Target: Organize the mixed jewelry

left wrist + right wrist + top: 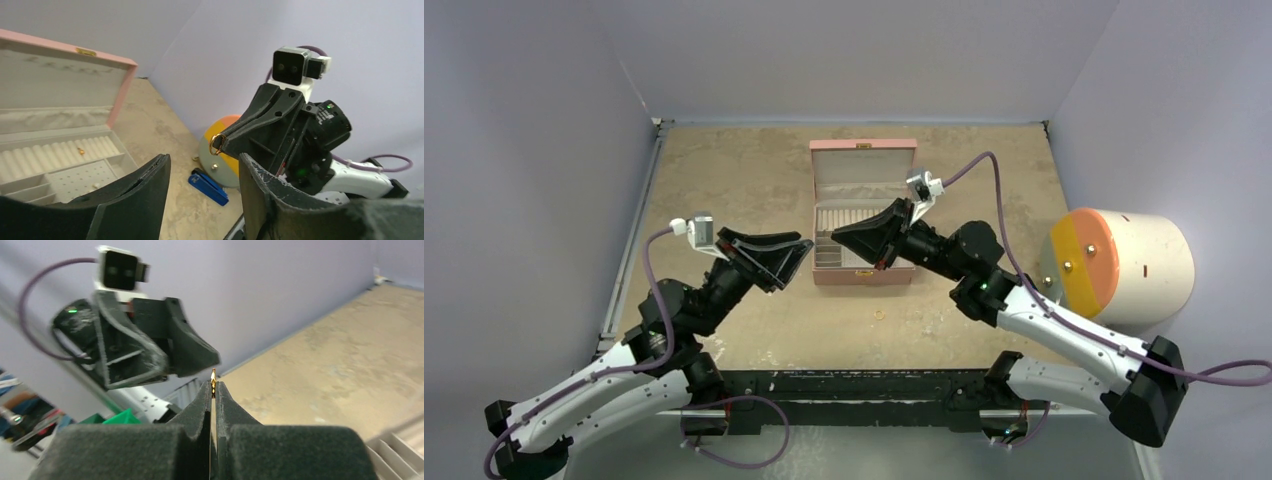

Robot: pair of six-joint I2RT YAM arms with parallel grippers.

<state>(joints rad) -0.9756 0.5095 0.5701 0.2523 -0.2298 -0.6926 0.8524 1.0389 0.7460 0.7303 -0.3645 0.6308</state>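
Gold ring [217, 145] is sitting pinched in my right gripper [836, 236]; my left gripper [796, 262], at its nine o'clock, is half open.

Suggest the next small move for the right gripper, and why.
Probably lower the right gripper toward the ring rolls of the pink box: it is shut on a gold ring over the open box, and the left gripper is open, holding nothing.

Ring [879, 315] on table [724, 180] before box [864, 277]
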